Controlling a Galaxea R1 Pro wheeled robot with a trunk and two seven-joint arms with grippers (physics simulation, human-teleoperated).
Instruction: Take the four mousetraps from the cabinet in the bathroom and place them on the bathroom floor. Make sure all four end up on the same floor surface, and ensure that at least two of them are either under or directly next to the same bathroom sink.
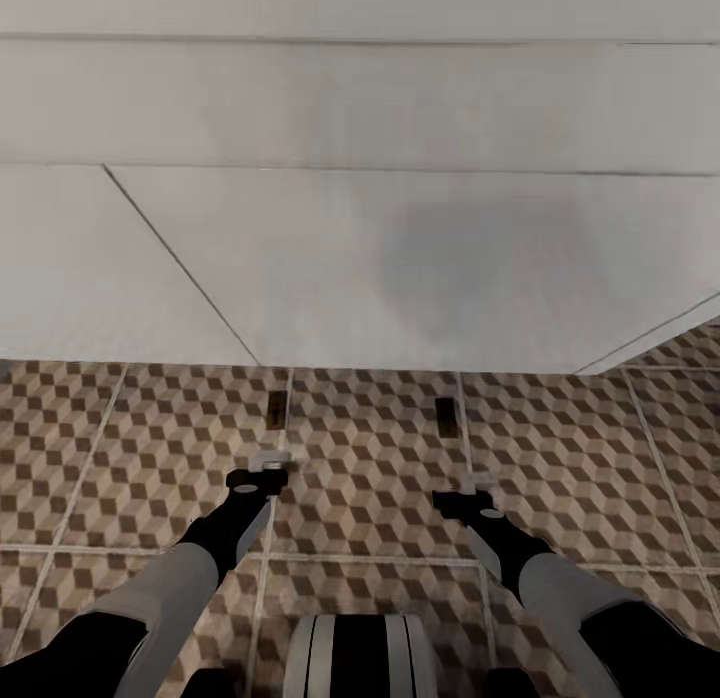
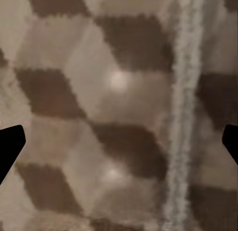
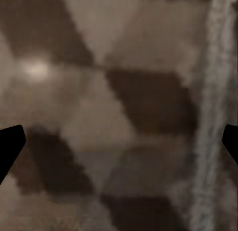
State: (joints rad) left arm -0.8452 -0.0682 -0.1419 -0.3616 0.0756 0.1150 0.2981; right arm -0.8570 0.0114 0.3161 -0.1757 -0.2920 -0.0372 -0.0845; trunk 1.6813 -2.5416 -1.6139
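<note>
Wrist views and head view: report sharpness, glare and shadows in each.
Left wrist view: coarse, blurred floor tiles with two pale glare spots, grout line fuzzy. Right wrist view: darker, equally blurred, one glare spot. Head view: sharper; a soft grey shadow patch on the white vanity; two small dark mousetraps on the tiles lack detail.

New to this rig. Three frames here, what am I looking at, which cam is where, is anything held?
These are simulator renders of a wheeled two-armed robot. The head view looks down over both arms at the brown, beige and white cube-patterned tile floor, with a large white unit overhanging it ahead. Two small flat dark-brown mousetraps lie on the tiles near the unit's edge: one ahead of the left tool, one ahead of the right tool. The other two frames come from cameras on each wrist, pointing down at the floor close up; dark fingertips sit at the frame edges, spread apart. Both tools are open and hold nothing.
</note>
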